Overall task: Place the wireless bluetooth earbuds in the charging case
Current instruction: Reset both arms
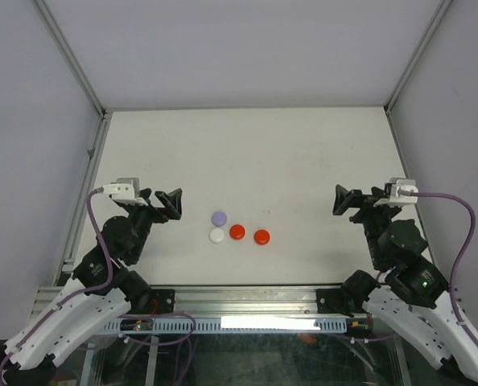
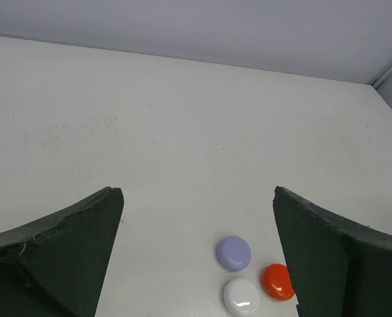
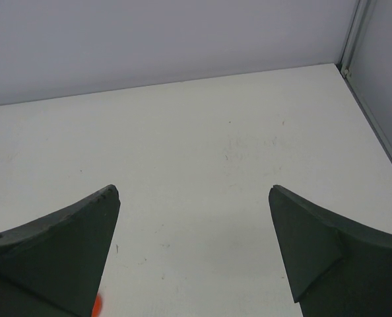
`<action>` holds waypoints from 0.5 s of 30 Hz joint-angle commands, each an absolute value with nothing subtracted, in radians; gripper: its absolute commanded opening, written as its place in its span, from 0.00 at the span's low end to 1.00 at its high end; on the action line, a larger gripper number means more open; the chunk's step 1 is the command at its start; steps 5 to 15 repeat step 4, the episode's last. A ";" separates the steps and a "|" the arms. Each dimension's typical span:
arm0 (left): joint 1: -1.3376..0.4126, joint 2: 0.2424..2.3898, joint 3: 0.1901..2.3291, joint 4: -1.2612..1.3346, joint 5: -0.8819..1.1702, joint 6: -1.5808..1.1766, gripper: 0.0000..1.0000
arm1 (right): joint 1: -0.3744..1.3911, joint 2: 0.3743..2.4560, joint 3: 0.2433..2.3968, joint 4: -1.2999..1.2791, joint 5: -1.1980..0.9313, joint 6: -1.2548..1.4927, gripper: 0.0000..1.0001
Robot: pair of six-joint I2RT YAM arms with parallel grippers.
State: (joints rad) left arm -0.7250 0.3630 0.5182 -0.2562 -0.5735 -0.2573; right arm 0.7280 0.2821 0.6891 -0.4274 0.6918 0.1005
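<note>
No wireless bluetooth earbuds show in any view. Small round glossy cases lie shut in a cluster at the table's middle: a lilac case, a white case, a red case and a second red case. My left gripper hovers to their left, open and empty. On the other side my right gripper is open and empty too, with only a red sliver at its left finger.
The white table is enclosed by pale walls at the back and sides, with a metal rail along the near edge.
</note>
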 commanded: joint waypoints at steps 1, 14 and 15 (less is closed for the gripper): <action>-0.717 0.382 0.528 -0.195 -0.565 -0.215 0.99 | 0.726 0.289 0.696 -0.369 0.667 0.078 0.99; -0.717 0.384 0.527 -0.194 -0.560 -0.215 0.99 | 0.725 0.300 0.698 -0.368 0.676 0.078 0.99; -0.717 0.384 0.527 -0.194 -0.560 -0.215 0.99 | 0.725 0.300 0.698 -0.368 0.676 0.078 0.99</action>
